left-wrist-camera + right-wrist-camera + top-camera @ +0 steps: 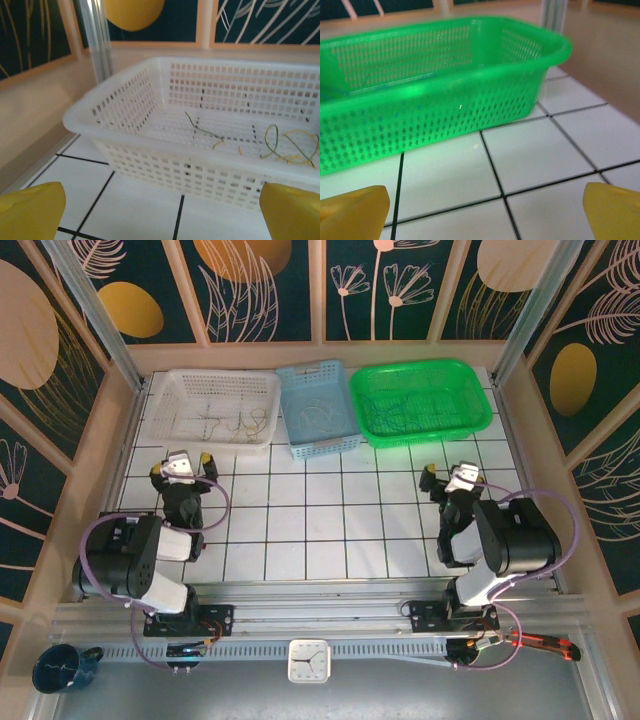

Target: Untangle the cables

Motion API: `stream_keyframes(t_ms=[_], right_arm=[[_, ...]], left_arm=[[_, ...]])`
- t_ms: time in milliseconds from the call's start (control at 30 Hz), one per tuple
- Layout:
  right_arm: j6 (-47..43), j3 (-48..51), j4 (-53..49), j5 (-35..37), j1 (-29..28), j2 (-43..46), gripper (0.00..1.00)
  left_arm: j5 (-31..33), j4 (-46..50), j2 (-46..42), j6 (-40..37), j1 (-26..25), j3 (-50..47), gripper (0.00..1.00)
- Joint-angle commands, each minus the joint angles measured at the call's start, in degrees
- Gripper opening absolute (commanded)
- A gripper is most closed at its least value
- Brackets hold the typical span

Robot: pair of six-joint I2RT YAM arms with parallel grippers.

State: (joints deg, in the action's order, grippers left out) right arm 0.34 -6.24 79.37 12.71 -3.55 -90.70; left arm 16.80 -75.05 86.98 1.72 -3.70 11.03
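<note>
The cables lie sorted in three baskets along the back of the table. Yellowish wires [237, 423] sit in loose loops in the white basket [160, 405], and in the left wrist view these yellowish wires [289, 148] are on the white basket's [130, 100] floor. Thin white wires [322, 412] lie in the blue basket [345, 445]. Blue wires [405, 400] lie in the green basket [480, 405]. My left gripper [181, 463] [162, 220] is open over bare tile in front of the white basket. My right gripper [452, 476] [482, 220] is open in front of the green basket [470, 105], holding nothing.
The white tiled table [320, 520] has low wooden walls and metal posts at its corners. On the front ledge are a white clock [309, 660], a dark blue cup [58, 668] at the left and an orange-handled tool [545, 645] at the right.
</note>
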Motion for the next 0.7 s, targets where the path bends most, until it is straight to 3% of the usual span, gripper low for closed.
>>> stream_keyframes(t_ms=[0,67,233,667], right_arm=[[0.33,-5.23,-0.26,-5.59,3.04,0.63,0.99],[2.23,-5.90,-3.22,-11.14,6.06,1.42,0.99],[1.15,-5.97,-3.06,-8.52,4.36,1.27,0.99],[1.15,-6.32,-3.62,-10.88,5.00,1.22,0.99]], left_arm=[[-5.55,-1.43,0.54,0.89,0.74,1.10,0.99],[-6.45,0.03,0.40,1.29,1.28,1.71,0.99],[-6.60,-0.22,0.58,1.33,1.46,1.72,0.99],[-7.73,1.24,0.87,1.88,2.08,2.59,0.99]])
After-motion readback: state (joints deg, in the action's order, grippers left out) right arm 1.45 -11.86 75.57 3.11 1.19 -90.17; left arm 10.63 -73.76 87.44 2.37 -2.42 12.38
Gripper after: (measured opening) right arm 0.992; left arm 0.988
